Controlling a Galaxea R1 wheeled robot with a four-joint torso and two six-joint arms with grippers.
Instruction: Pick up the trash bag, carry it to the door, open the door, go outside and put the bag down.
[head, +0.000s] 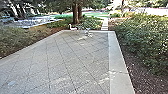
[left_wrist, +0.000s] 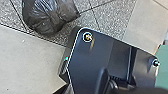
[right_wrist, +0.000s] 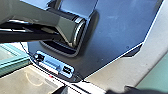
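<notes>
Trash bag (left_wrist: 51, 18) lies apart from left jaws.

Trash bag (left_wrist: 51, 18) was cut off by left wrist view's top edge. Tree trunks (head: 75, 13) got cropped at head view's top. White object (head: 73, 28) near paving's (head: 67, 57) far edge was too small to ID.

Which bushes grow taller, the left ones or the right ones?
The right-hand bushes, with wide brown ground before them, rise higher than the low left-hand plants.
</notes>
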